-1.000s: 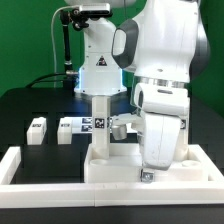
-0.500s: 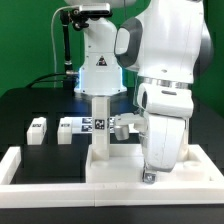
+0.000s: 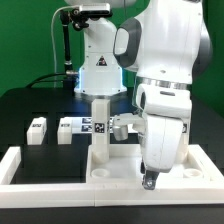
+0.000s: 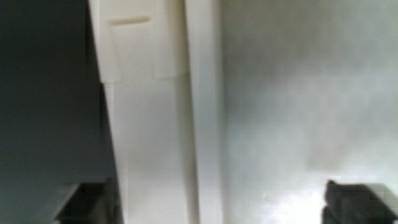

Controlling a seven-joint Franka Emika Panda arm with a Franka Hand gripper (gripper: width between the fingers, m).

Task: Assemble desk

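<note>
Fingers (image 4: 365, 198) spread wide (both dark tips showing), with the white tabletop panel (image 3: 120, 168) lying between them.

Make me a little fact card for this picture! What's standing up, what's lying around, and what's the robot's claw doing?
Tabletop: lies flat at the front, white
Upright leg: stands on the tabletop
Loose leg one: on the black table, at the exterior view's left
Loose leg two: beside leg one, nearer the upright leg
Gripper: low at the tabletop, jaws wide open, holding nothing
</note>
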